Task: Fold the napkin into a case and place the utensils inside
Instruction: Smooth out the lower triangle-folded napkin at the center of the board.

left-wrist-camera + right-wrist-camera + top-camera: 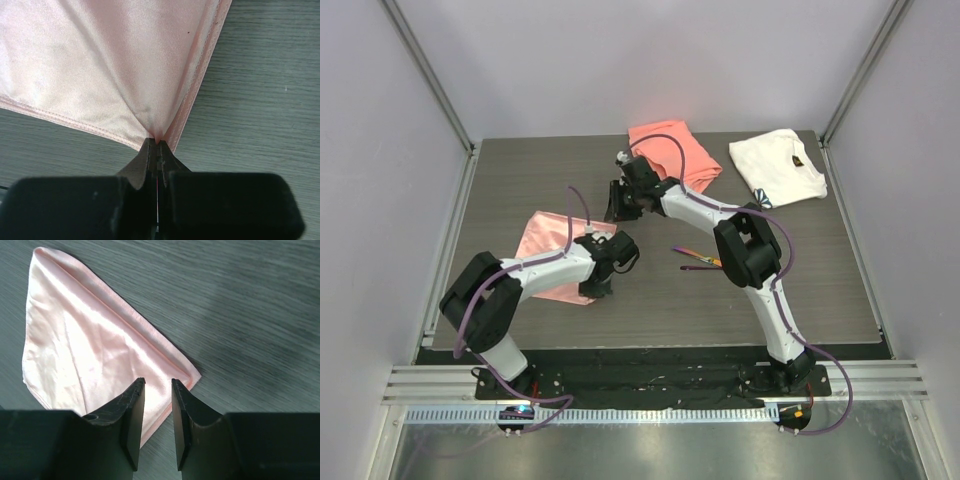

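item: my left gripper [158, 143]; jaws pressed together on a corner of the napkin [100, 65], the cloth puckering into the pinch; item: my right gripper [157, 387]; jaws parted, nothing between them, poised over the same pale-pink cloth near another corner; napkin lies on the table [650, 300], left of centre; utensils [698, 260] lie apart, to its right

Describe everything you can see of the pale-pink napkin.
The napkin is thin, glossy pale-pink cloth with stitched hems and soft creases. It lies mostly flat on the left part of the grey wood-grain table. The left pincer is shut on one corner, puckering the cloth there. The right pincer stands open above another corner; contact cannot be told.
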Robot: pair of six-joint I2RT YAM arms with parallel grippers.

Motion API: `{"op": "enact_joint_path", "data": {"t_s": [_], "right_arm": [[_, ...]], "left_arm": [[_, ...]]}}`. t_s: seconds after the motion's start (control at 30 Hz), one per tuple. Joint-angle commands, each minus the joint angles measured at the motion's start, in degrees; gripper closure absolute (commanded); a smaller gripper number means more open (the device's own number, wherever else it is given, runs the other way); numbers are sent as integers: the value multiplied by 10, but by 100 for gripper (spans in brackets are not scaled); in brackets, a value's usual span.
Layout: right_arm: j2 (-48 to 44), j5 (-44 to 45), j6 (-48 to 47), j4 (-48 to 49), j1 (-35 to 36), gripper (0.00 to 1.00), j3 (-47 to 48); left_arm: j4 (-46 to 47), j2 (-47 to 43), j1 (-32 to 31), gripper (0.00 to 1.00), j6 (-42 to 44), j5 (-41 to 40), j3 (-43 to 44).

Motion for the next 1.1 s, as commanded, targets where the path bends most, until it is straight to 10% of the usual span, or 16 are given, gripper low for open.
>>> {"op": "enact_joint_path", "data": {"t_s": [0.0, 0.77, 1.07], "right_arm": [[11, 7, -17, -6, 6, 66, 36], [39, 92, -89, -53, 37, 58, 31], [71, 166, -115, -77, 58, 71, 66]], "left_arm": [[-3, 2, -4, 100, -5, -17, 10], [-2, -1, -5, 100, -3, -16, 7], [1, 1, -6, 100, -5, -11, 3]]}}
